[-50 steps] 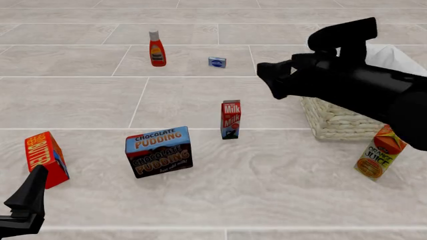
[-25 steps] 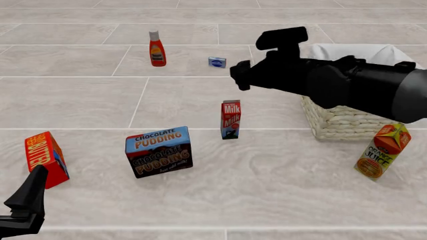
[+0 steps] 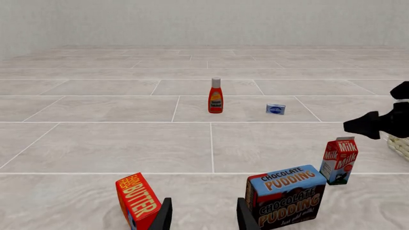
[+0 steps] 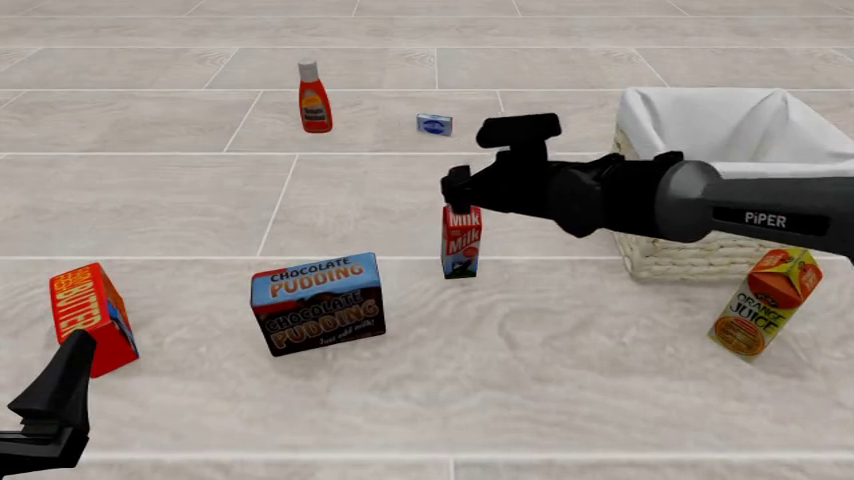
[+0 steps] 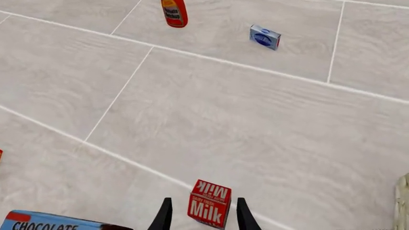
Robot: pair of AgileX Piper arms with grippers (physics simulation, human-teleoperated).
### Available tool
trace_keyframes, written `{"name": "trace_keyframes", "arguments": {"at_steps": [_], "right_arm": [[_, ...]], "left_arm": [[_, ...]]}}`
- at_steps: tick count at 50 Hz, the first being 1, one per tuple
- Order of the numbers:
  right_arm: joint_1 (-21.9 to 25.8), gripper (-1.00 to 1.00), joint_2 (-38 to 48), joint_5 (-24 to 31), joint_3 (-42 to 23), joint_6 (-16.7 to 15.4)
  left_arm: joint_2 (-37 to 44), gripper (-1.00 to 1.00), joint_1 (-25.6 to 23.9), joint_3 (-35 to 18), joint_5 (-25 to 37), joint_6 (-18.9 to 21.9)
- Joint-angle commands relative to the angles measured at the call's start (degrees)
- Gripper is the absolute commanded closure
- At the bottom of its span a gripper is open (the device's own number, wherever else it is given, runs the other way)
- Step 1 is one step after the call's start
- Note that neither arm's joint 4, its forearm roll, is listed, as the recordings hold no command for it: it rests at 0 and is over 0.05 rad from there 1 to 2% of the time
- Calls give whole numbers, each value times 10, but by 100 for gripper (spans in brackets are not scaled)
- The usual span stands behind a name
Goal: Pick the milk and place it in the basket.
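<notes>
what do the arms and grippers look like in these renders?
Both arms are matte black with no cables showing. The right arm is a thick rounded tube with white "PiPER" lettering on its side and a blocky camera mount on top. The right gripper and left gripper each have two thin, flat, tapered black fingers.

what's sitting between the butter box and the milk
The chocolate pudding box stands between the butter box and the milk, clearest in the front view.
</notes>
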Motion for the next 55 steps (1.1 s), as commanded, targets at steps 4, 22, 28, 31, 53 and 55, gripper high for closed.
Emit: {"name": "trace_keyframes", "arguments": {"at_steps": [4,22,28,31,53,55], "right_arm": [[2,-100,58,-22,-8,23],[2,-100,119,-50,-11,41],[0,-100,133,-57,-11,44],[2,100,134,-58,-11,43],[0,100,26,-58,28,11],[4,100,1,-66,39,4]], "left_arm": [[0,-100,0,0,0,0],[0,-100,0,0,0,0],[0,-100,0,0,0,0],[0,-100,0,0,0,0],[0,-100,0,0,0,0],[0,-100,0,0,0,0]]}}
